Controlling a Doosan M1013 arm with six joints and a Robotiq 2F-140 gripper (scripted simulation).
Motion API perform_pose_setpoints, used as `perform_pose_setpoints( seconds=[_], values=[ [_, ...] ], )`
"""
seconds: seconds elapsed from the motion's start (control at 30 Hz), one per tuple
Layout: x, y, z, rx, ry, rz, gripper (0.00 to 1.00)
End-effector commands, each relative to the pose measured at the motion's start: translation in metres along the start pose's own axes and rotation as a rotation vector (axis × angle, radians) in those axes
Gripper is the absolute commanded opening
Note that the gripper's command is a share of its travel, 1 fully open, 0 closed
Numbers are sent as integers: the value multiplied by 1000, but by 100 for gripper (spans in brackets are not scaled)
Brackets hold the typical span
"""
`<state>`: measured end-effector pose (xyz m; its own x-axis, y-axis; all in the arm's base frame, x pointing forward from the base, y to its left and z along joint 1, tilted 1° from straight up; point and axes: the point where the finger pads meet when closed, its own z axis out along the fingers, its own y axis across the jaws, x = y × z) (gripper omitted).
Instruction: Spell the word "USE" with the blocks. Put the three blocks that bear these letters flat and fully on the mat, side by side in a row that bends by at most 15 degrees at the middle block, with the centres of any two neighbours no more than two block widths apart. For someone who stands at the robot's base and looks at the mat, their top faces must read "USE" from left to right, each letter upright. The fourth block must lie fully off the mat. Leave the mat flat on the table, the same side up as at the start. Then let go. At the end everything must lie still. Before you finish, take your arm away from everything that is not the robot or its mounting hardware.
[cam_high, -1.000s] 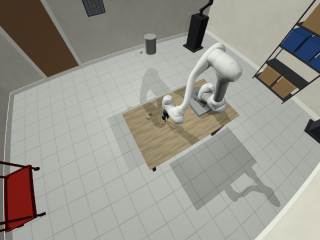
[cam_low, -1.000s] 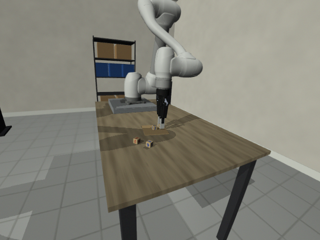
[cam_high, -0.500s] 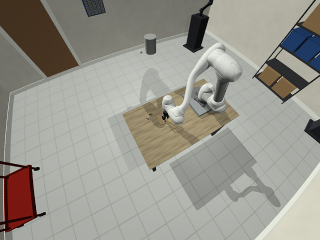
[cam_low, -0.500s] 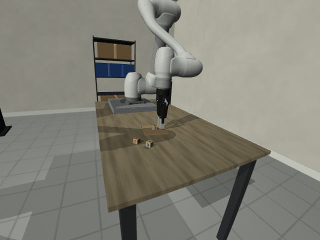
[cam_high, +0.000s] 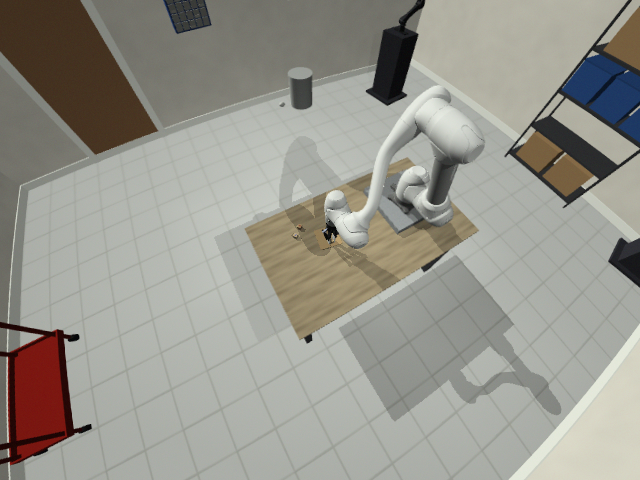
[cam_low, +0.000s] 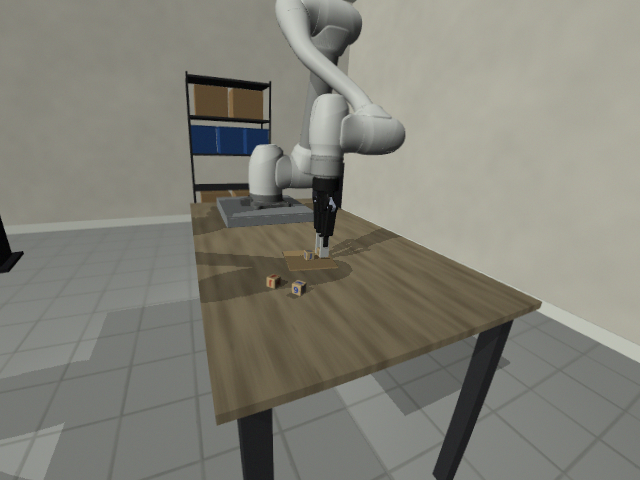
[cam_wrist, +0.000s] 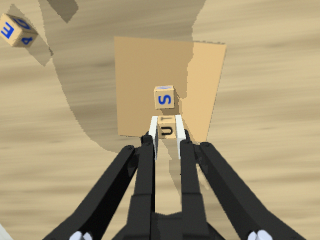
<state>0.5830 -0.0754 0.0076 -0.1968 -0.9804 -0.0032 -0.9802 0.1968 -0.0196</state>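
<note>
Nearest the exterior camera, a block with blue characters (cam_high: 295, 236) (cam_low: 298, 287) (cam_wrist: 18, 31) and a block with a red character (cam_high: 299, 226) (cam_low: 273, 281) sit off the mat, near each other on the table (cam_high: 289, 289) (cam_low: 361, 330) (cam_wrist: 275, 100). Beyond them lies the mat (cam_high: 321, 240) (cam_low: 310, 264) (cam_wrist: 140, 65), bearing the S block (cam_low: 308, 255) (cam_wrist: 164, 97). Just beside it, the gripper (cam_high: 329, 238) (cam_low: 321, 252) (cam_wrist: 166, 123) pinches the U block (cam_wrist: 166, 129) between its pale pads, low over the mat; whether it touches down, I cannot tell. Farther back are the arm's grey base plate (cam_high: 400, 224) (cam_low: 237, 219) and a shelf rack (cam_high: 535, 124) (cam_low: 189, 139).

Claw (cam_high: 330, 238) (cam_low: 322, 252) (cam_wrist: 166, 123) pointing down at mat (cam_high: 322, 240) (cam_low: 305, 265) (cam_wrist: 140, 65) | fingers nearly shut, gripping U block (cam_wrist: 167, 131) | arm (cam_high: 379, 170) (cam_low: 330, 67) arched above mat
</note>
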Motion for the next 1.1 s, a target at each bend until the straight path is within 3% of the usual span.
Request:
perform_pose_setpoints(
  seconds=[0.0,1.07],
  values=[
    [-2,3,3,-1,1,-1,13],
    [-2,3,6,-1,1,-1,13]
  ],
)
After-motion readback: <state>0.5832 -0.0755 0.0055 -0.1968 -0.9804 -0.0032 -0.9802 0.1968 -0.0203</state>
